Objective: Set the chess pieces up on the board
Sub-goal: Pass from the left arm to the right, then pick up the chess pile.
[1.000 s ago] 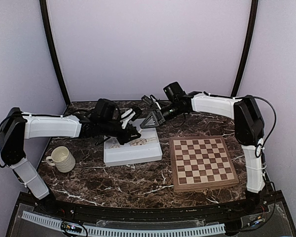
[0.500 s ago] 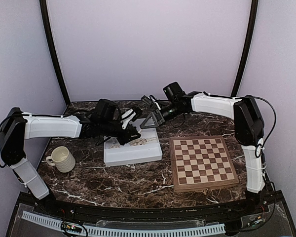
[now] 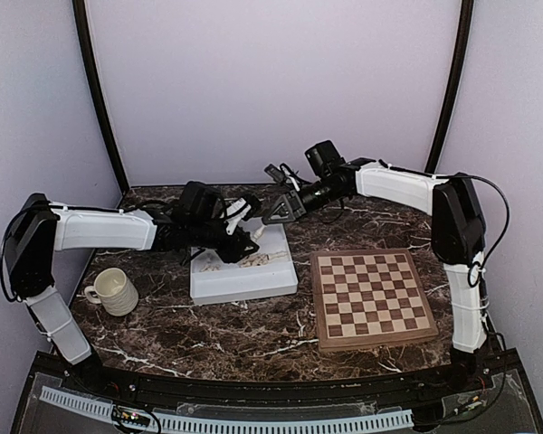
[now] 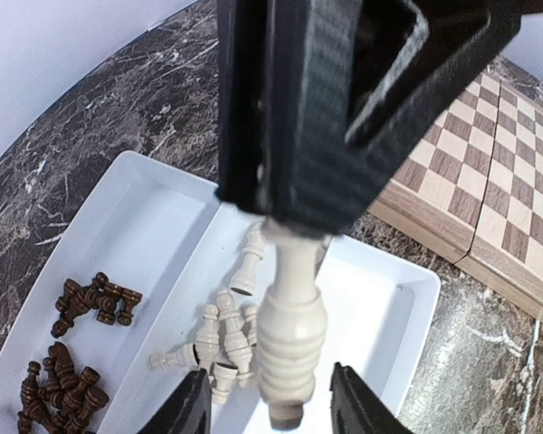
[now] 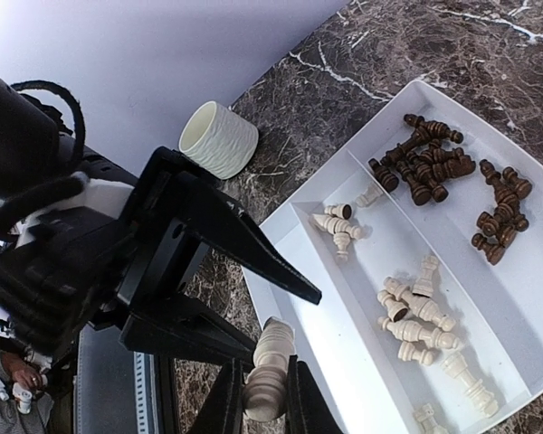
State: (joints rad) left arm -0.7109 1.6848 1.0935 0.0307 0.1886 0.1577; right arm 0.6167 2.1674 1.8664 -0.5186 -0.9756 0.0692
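My right gripper [image 3: 275,213] [image 5: 262,400] is shut on a cream-white chess piece [image 5: 271,357] [image 4: 291,334] and holds it above the white tray [image 3: 244,278]. My left gripper [image 3: 245,228] [image 4: 270,409] is open. Its fingers [image 5: 226,237] stand on either side of that piece without closing on it. Several cream pieces [image 4: 219,339] [image 5: 418,318] and dark brown pieces [image 4: 80,312] [image 5: 434,172] lie loose in the tray's compartments. The board [image 3: 371,297] [image 4: 493,172] lies to the right of the tray with no pieces on it.
A cream ribbed mug [image 3: 114,291] [image 5: 219,138] stands on the dark marble table at the left. Both arms reach across the back half of the table and meet over the tray's far edge.
My right gripper has risen slightly and shifted toward the back right with the cream piece. My left arm has edged to the right, following it.
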